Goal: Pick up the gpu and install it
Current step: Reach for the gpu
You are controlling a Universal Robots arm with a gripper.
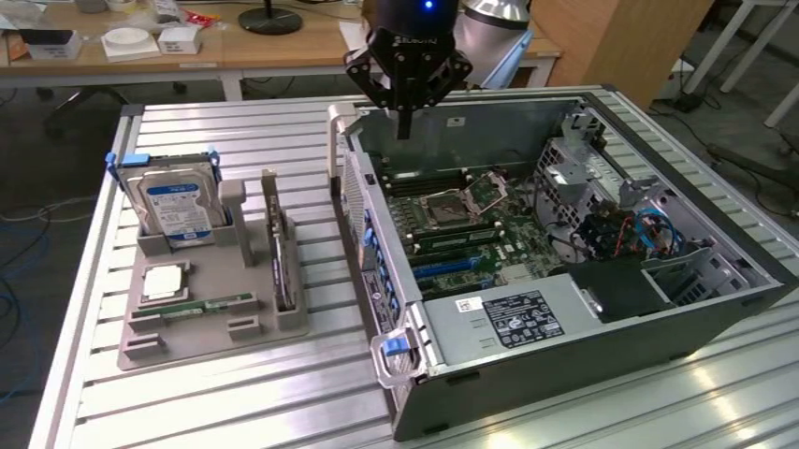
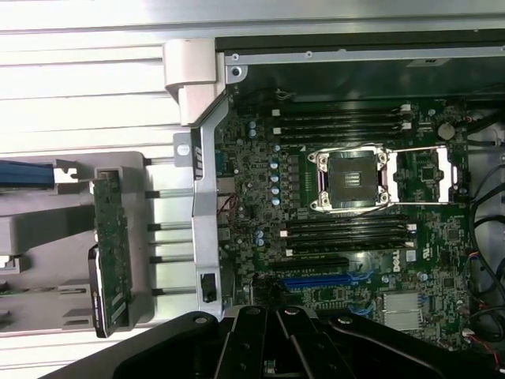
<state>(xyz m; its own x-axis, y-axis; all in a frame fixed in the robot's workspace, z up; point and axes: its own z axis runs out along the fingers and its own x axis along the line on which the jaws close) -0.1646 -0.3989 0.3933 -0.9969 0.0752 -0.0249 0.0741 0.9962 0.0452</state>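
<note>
Exterior view
- Gripper (image 1: 403, 126) hangs over the far end of the open case (image 1: 574, 346), tip pointing down toward the inside, just within the far wall.
- Fingers pressed together, nothing between them.
- Gpu (image 1: 280, 267) stands on edge in a slot of the grey holder (image 1: 212, 337), at the exterior view's left of the case. It is well apart from the gripper and nothing grips it.
- Same holder carries a hard drive (image 1: 175, 210), upright with blue clips at its top, and a memory stick (image 1: 200, 306) lying flat near the front.
- Holder and case sit side by side on the slatted metal table (image 1: 225, 140).
- Case lies on its side with the panel off. The motherboard (image 1: 500, 234) is exposed, with the socket (image 1: 443, 208) open near its middle.

Wrist view
- Camera looks straight down. The dark body of the gripper (image 2: 276, 347) closes off one edge of the picture, above the motherboard (image 2: 252, 181).
- Socket (image 2: 351, 180) has its frame lifted, with dark memory slots on either side.
- A blue slot (image 2: 327, 280) runs across the motherboard close to the gripper.
- Gpu (image 2: 110, 253) is seen from above with its green face showing. It is seated in the holder (image 2: 24, 237), outside the case (image 2: 207, 197) wall.
- The gripper does not touch the gpu.
</note>
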